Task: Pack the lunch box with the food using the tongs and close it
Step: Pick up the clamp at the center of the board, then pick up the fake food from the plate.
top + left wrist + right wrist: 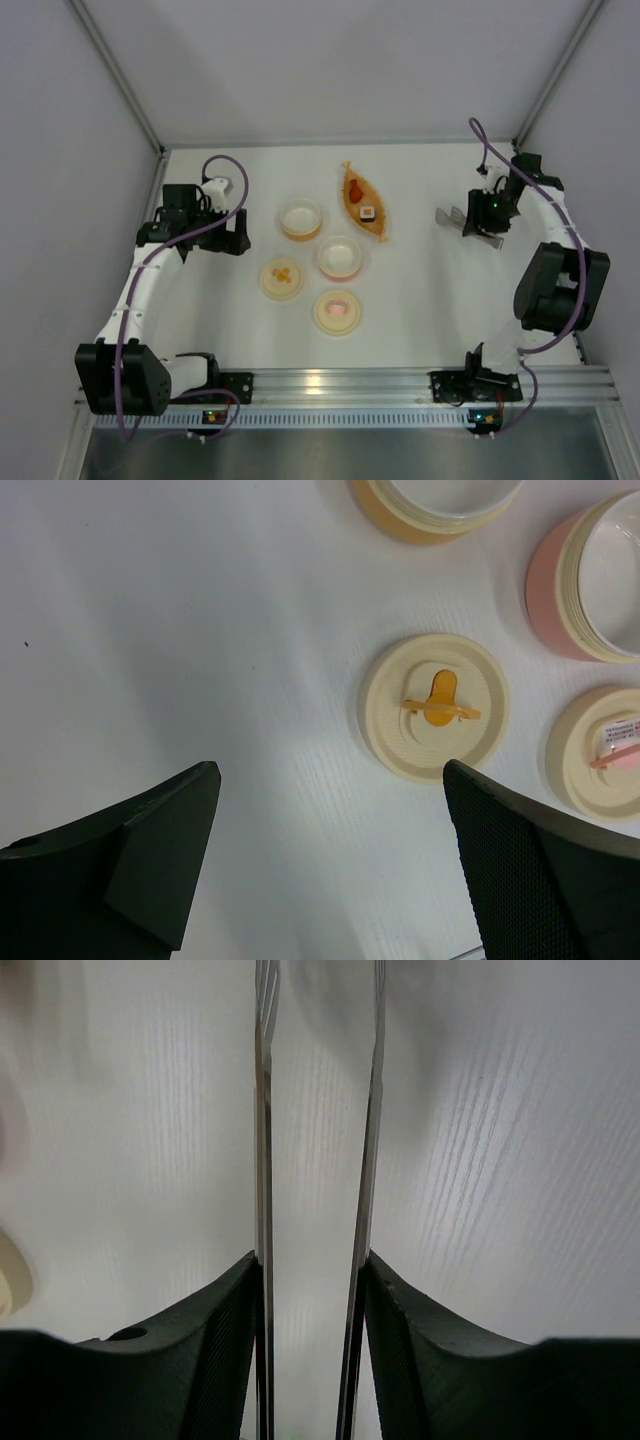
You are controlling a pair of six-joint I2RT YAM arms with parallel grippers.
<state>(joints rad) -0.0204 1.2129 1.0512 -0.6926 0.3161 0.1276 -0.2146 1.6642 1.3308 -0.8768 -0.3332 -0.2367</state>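
nearest, at 6 o'clock, both arm bases are bolted to a ribbed metal rail (340,382) along the edge of the white table (430,300). just past it, around the table's middle, two cream lids are laid flat: the lid with the pink handle (337,310) and, at its 10 o'clock, the lid with the yellow handle (281,278). beyond these the pink tub (339,257) and the orange tub (300,219) are stood open, a little apart.

at 9 o'clock the left gripper (238,238) is held above bare table, fingers spread wide with nothing between them.

at 3 o'clock the right gripper (482,222) is clamped on the tongs (263,1160). each finger is pressed against the outside of one arm. the arms are squeezed partway and lie nearly parallel, with a narrow gap between them. their tips run out of the wrist view, so what they touch cannot be told.

farther, toward 12 o'clock, the food is laid in the orange boat-shaped dish (377,226): the reddish-orange lump (354,189) and, at its 5 o'clock, the white roll (367,212), both well apart from the tongs.

plain grey walls (300,70) are set on three sides, with metal posts at the far corners.
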